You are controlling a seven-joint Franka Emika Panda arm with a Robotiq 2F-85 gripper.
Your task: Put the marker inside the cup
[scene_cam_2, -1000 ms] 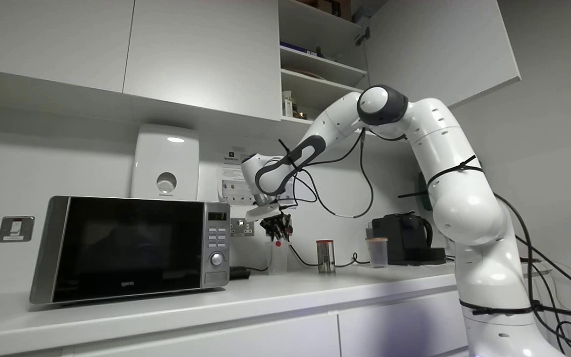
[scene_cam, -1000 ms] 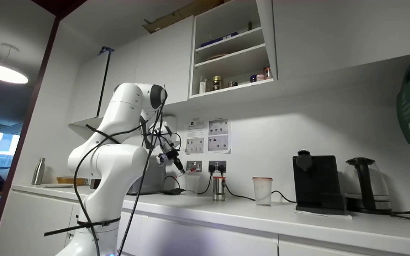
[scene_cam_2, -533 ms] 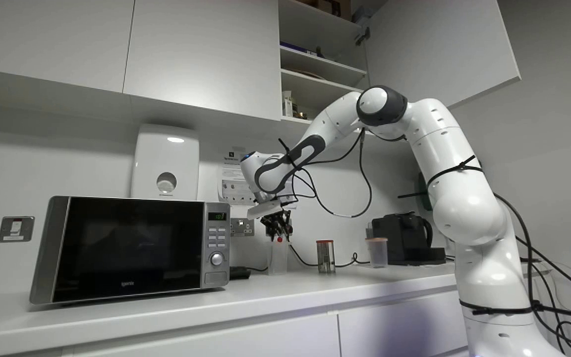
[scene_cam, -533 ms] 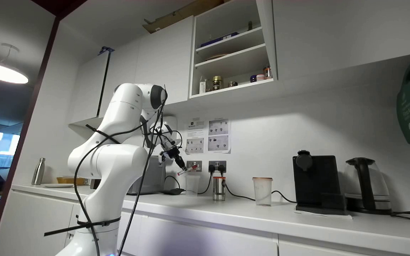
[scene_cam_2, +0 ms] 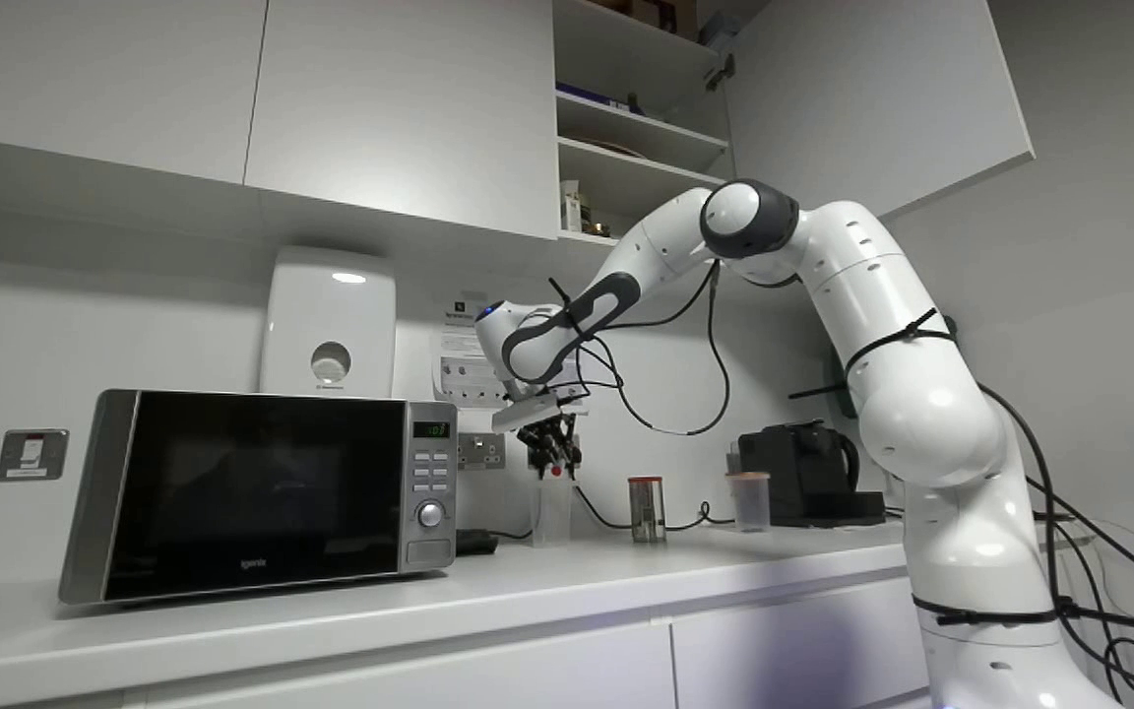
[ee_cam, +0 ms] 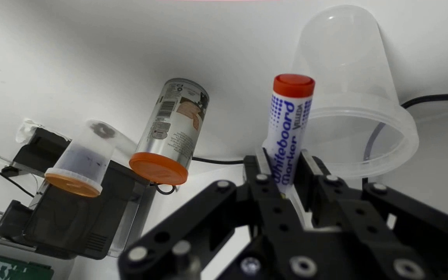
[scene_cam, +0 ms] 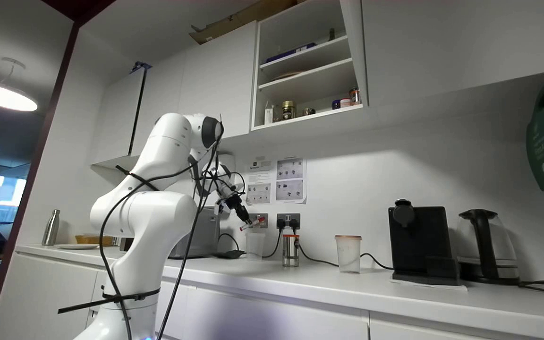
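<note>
A white whiteboard marker with a red end (ee_cam: 290, 120) is pinched in my gripper (ee_cam: 286, 160), whose fingers press on both sides of its barrel. In an exterior view the marker (scene_cam: 256, 223) lies tilted, closer to level than upright, just above the mouth of a translucent, lidless cup (scene_cam: 254, 248). My gripper (scene_cam: 247, 220) slants down toward that rim from the upper left. The cup (ee_cam: 344, 54) stands right of the marker in the wrist view, and the marker overlaps the left part of its rim. Its visible inside holds only a cable seen through the wall.
A metal can with an orange lid (ee_cam: 169, 132) stands beside the cup, and a lidded plastic tub (scene_cam: 348, 255) lies farther along. A black coffee machine (scene_cam: 420, 243) and a kettle (scene_cam: 487, 245) follow. A microwave (scene_cam_2: 262, 492) is on the cup's opposite side. Wall sockets (scene_cam: 288, 220) sit behind.
My gripper has risen a little and shifted right in an exterior view, carrying the marker with it to a spot more directly over the cup. The cup has not moved.
</note>
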